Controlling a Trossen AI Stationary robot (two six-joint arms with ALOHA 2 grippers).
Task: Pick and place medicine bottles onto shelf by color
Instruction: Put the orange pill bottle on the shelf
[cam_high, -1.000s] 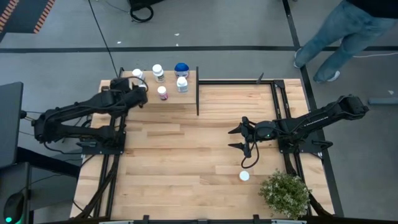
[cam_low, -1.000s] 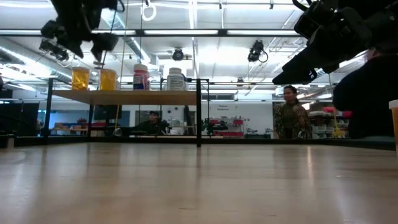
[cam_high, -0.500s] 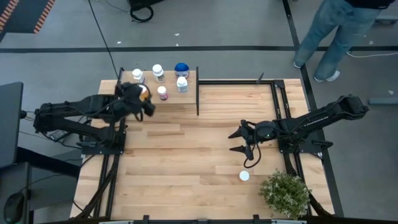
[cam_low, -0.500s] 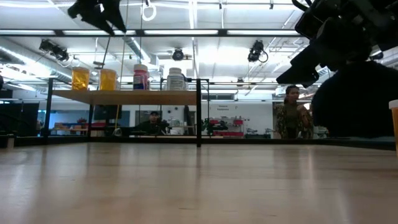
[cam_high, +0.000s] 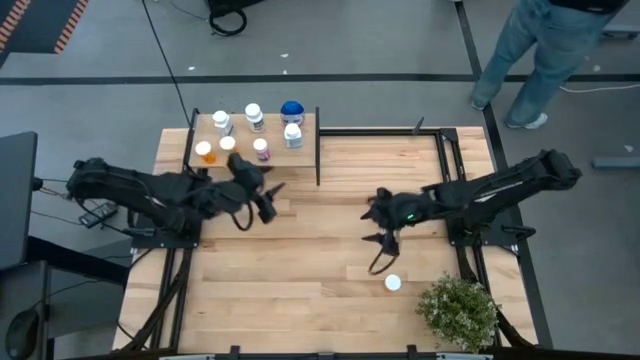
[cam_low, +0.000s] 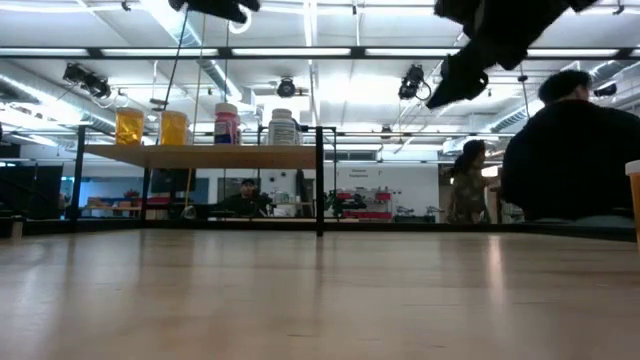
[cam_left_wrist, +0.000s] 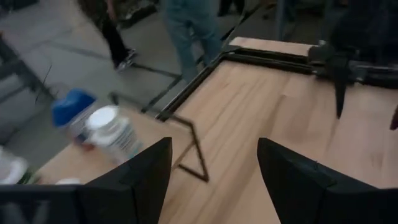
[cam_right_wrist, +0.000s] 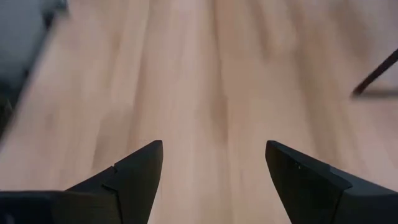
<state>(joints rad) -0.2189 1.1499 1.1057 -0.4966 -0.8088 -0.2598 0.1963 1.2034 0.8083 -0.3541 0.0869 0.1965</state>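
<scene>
Both arms are dark, slim, jointed limbs on black frames bolted at the desk's edges, the left tool and the right tool each ending in two black wedge-shaped fingers, with a thin black cable looping below the right one.

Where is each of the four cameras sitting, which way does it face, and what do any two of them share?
High: overhead, facing down on the table, shelf and both arms.
Low: at tabletop height, facing level across to the shelf; arms at top.
Left wrist: on the left arm, facing the shelf's blue-topped bottle; own open tool.
Right wrist: facing bare tabletop; own open tool.
Shared: high and left wrist both show the blue-topped bottle.
</scene>
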